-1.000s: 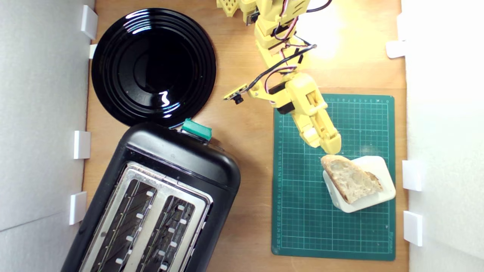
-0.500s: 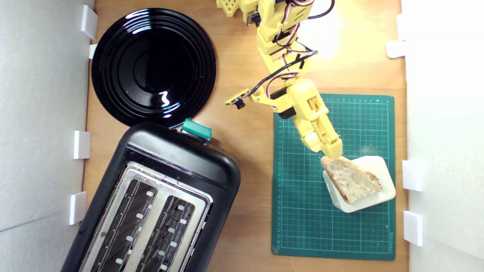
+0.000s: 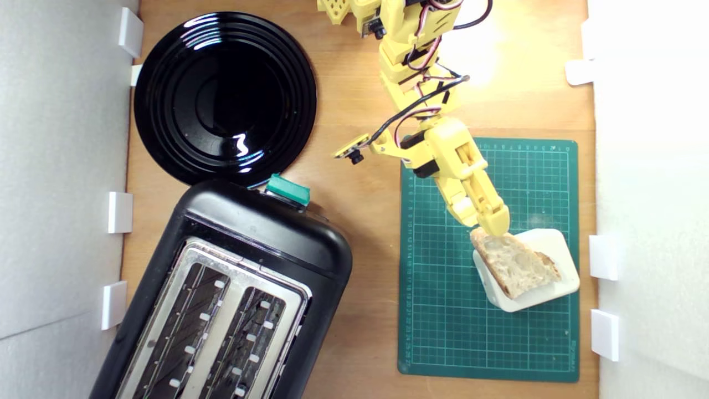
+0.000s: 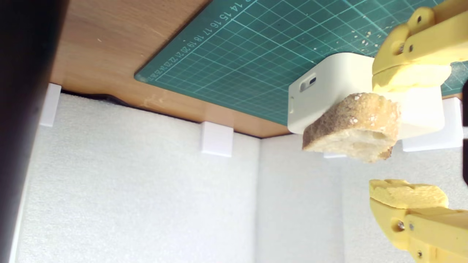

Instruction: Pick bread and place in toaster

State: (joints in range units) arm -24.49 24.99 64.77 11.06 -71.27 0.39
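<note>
Exterior view: my claw (image 3: 494, 226) reaches down over the green cutting mat (image 3: 443, 332), its tip at the blunt crusted end of the bread (image 3: 515, 265). The bread lies flat on the white block (image 3: 554, 244), just beyond my claw. Its long axis runs diagonally away from my claw, from the narrow end under my tip toward the broad end nearer the exterior view's right; the crumb faces up. From here I cannot tell how far my claw is spread. The toaster (image 3: 260, 233) stands well apart from my claw on the desk (image 3: 365, 221), toward the exterior view's left, both slots showing, green lever knob (image 3: 288, 189) on the end nearer the black plate (image 3: 224, 97).

Wrist view: my claw (image 4: 407, 135) is spread, one yellow finger (image 4: 411, 77) on each side of the bread (image 4: 353, 128), which sits between them. One finger lies close against the crust; the other stands clear, with a gap. The bread overhangs the edge of the white block (image 4: 329, 95), crust end toward me.
</note>
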